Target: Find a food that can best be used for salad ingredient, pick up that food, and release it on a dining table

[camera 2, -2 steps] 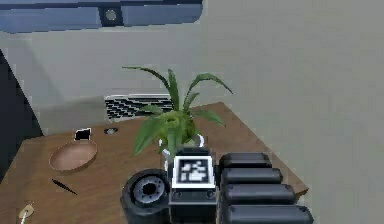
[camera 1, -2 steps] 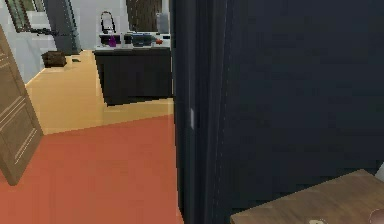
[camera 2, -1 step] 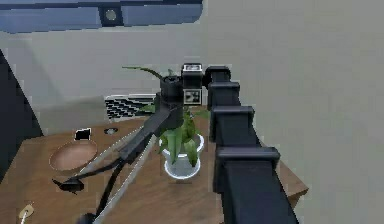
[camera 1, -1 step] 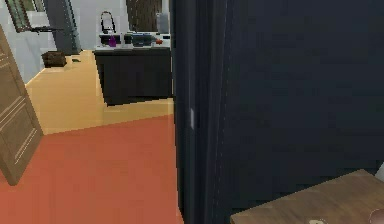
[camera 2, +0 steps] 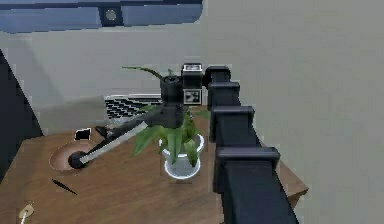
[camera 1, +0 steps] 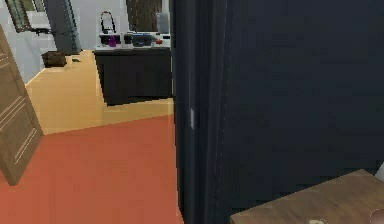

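A dark partition (camera 1: 290, 100) rises from red-orange floor (camera 1: 100, 170), with a wooden door (camera 1: 15, 110) at the forward view's left and a dark worktop (camera 1: 135, 75) beyond. A wooden worktop (camera 2: 35, 170) stands against a grey wall (camera 2: 300, 60).

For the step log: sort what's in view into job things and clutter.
Job: fingers; arm; wooden table, perhaps the drop spot.
Clutter: potted plant; pen; laptop keyboard; counter; wooden door.
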### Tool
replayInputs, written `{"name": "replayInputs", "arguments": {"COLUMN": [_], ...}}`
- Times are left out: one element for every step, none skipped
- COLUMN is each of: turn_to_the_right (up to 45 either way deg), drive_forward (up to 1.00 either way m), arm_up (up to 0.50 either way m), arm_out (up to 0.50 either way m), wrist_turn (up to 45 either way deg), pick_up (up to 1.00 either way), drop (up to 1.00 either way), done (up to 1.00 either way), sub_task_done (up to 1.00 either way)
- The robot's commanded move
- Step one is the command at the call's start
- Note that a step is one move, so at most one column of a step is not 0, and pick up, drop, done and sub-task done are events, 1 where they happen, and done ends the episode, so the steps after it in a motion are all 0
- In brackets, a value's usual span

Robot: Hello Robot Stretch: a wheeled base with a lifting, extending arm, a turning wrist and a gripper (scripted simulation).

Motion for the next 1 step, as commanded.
{"name": "replayInputs", "arguments": {"turn_to_the_right": [0.0], "drive_forward": [0.0], "arm_up": [0.0], "arm_out": [0.0], "wrist_turn": [45.0], "pick_up": [0.0], "drop": [0.0], "done": [0.0], "sub_task_done": [0.0]}}
